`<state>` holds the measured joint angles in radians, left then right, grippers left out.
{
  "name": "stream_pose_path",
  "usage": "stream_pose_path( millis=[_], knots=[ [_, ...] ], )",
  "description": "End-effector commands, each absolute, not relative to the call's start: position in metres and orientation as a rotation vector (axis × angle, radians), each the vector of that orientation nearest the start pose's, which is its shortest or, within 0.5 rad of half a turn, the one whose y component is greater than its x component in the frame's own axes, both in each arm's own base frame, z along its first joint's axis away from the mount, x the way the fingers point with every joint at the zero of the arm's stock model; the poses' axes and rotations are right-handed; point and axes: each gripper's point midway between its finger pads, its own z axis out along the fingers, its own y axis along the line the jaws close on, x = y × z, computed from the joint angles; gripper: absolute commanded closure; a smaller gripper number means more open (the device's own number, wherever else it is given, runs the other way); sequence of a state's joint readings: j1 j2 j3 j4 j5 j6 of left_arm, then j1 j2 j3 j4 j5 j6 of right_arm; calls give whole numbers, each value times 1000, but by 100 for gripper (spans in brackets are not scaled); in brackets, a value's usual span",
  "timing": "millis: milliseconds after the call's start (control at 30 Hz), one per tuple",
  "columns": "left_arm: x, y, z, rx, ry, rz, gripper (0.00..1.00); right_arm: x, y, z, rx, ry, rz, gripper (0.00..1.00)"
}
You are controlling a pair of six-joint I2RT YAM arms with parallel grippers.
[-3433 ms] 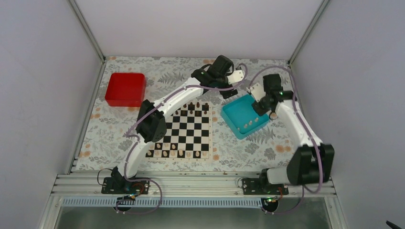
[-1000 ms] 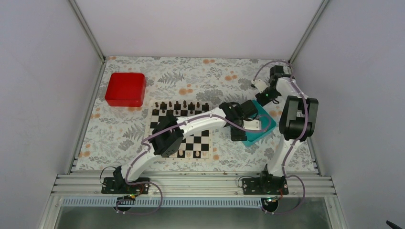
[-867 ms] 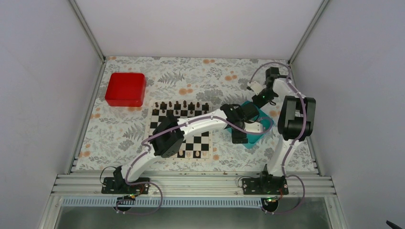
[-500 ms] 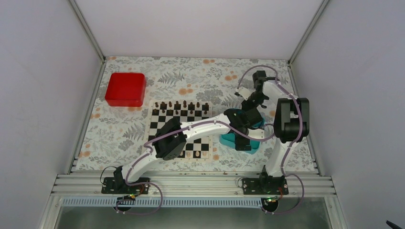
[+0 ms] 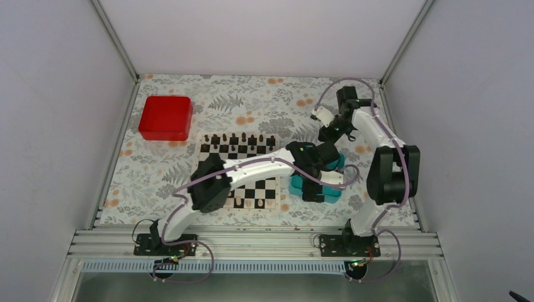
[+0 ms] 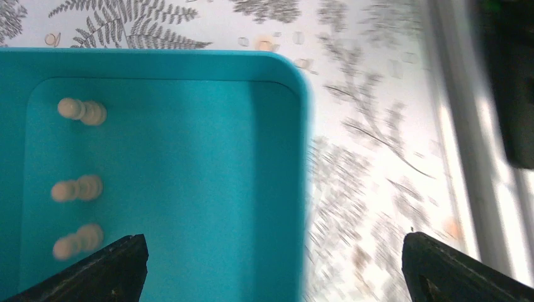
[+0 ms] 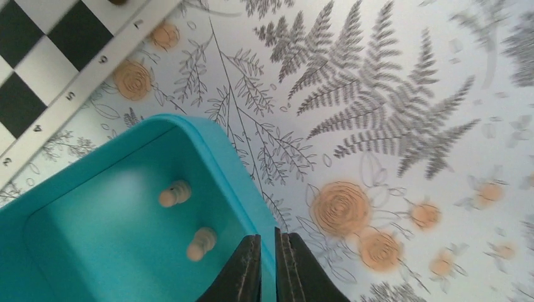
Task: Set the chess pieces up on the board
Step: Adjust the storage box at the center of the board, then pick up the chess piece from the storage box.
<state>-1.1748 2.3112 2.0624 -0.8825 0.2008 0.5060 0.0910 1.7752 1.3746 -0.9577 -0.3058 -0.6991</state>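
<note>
Chess pieces (image 5: 249,203) stood in rows on the black-and-white chequered chessboard (image 5: 255,185). Two dark rows (image 5: 243,138) ran along its 12 o'clock edge and a pale row (image 5: 260,203) along its 6 o'clock edge, partly hidden under the left arm's elbow.

More pieces lay off the board: pale rounded pawns (image 6: 82,111) in the teal plastic tray with rounded corners (image 6: 189,56). The tray sat on the fern-and-flower printed table cover (image 5: 252,104), just beside the board at 3 o'clock. The left wrist camera showed three pawns in a line near one wall (motion blur softened part of that view), and the right wrist camera showed two (image 7: 174,193) near a corner.

The left arm lay across the board, and its wrist covered most of the tray in the overhead view. The left gripper (image 6: 274,251) hung above the tray with its black fingers (image 6: 107,270) spread wide and grasping nothing, one over the tray floor and the other over the cover beyond the rim.

The right gripper (image 7: 268,251) was at the tray's 12 o'clock, its fingers drawn together to a narrow slit with no piece visible between them. In its wrist view the tips lined up over the tray's rim; whether they touched it could not be told.

A red square plastic box (image 5: 165,117) sat at the board's 10 o'clock, well apart from both grippers.
</note>
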Motion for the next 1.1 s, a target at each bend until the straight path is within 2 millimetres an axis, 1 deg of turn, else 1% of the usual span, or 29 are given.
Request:
stream_pose_path(
  millis=[0,33,100,133,200,233,267,333,367,400,467,533,567,600,667,733,767,867,1000,1033,1067],
  knots=[
    [139,-496,159,-2793,-2060,694,0,355,77,145,-1079,2526,250,89],
    [132,-488,170,-2826,-2035,700,0,351,78,151,-1082,2515,252,86],
    [128,-473,193,-2891,-2036,692,0,340,82,159,-1102,2494,281,78],
    [130,-466,204,-2924,-2060,676,0,333,85,161,-1116,2484,303,74],
    [138,-449,232,-3017,-2135,616,0,314,92,154,-1163,2487,343,66],
    [147,-439,245,-3051,-2202,566,0,305,95,151,-1186,2489,356,63],
    [161,-427,259,-3071,-2297,489,0,297,98,146,-1208,2492,367,61],
    [186,-402,284,-3034,-2474,416,0,284,105,135,-1247,2487,381,59],
    [201,-387,294,-2984,-2572,395,0,278,108,130,-1266,2491,387,58],
    [215,-372,304,-2932,-2662,381,0,277,112,125,-1274,2485,384,57],
    [243,-333,324,-2825,-2872,333,0,275,116,115,-1288,2487,372,57],
    [268,-296,335,-2717,-3058,257,0,278,120,106,-1288,2495,358,57],
    [277,-278,338,-2665,-3136,219,0,281,121,103,-1287,2499,350,57],
    [291,-254,340,-2577,-3239,162,0,283,124,100,-1288,2500,345,57],
    [305,-220,340,-2440,-3388,96,0,288,128,93,-1289,2507,318,57],
    [314,-192,337,-2294,-3516,52,0,296,129,84,-1289,2519,243,58],
    [317,-180,328,-2210,-3563,41,0,302,128,80,-1281,2522,200,58],
    [324,-148,318,-1982,-3720,-6,0,315,129,72,-1267,2527,127,59],
    [329,-114,301,-1698,-3862,-42,0,326,135,64,-1271,2531,115,61],
    [330,-106,296,-1629,-3889,-48,0,329,136,66,-1268,2524,111,62],
    [330,-98,295,-1568,-3922,-71,0,329,137,55,-1280,2548,116,62]
  ],
)
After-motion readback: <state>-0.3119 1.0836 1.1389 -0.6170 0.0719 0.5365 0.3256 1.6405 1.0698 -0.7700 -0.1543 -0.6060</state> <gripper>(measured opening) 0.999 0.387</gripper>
